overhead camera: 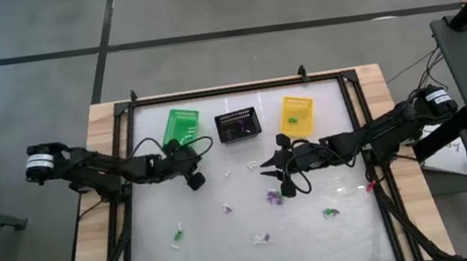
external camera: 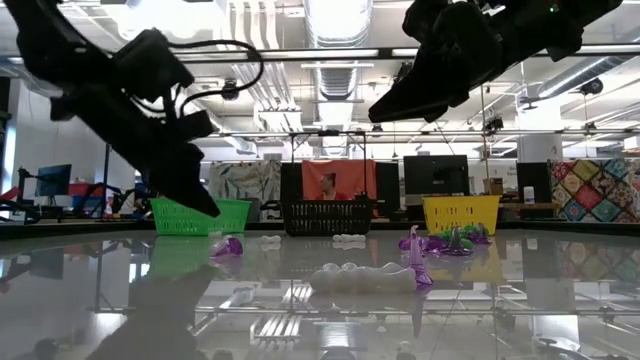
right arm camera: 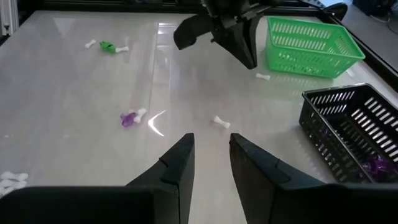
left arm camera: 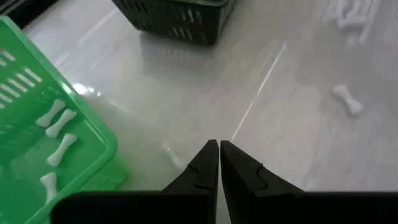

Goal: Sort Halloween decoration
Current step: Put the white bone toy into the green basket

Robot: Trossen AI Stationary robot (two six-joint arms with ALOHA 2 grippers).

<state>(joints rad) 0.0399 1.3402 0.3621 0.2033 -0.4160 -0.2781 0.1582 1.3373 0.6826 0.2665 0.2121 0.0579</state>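
My left gripper (left arm camera: 219, 152) is shut and holds nothing; it hangs low over the table just in front of the green basket (overhead camera: 182, 124), which has white bone trinkets (left arm camera: 56, 137) inside. My right gripper (right arm camera: 211, 152) stands open and empty above the table's middle, in front of the yellow basket (overhead camera: 297, 114). The Halloween decoration lies scattered on the tabletop: a white bone (right arm camera: 219, 121) ahead of the right fingers, another white bone (left arm camera: 347, 99), a purple and white piece (right arm camera: 130, 117), a green one (overhead camera: 330, 212) and purple ones (overhead camera: 272, 198).
A black basket (overhead camera: 237, 125) stands between the green and yellow ones at the back and holds a purple piece (right arm camera: 373, 165). A dark frame (overhead camera: 210, 93) runs around the table. More trinkets lie toward the near edge (overhead camera: 260, 236).
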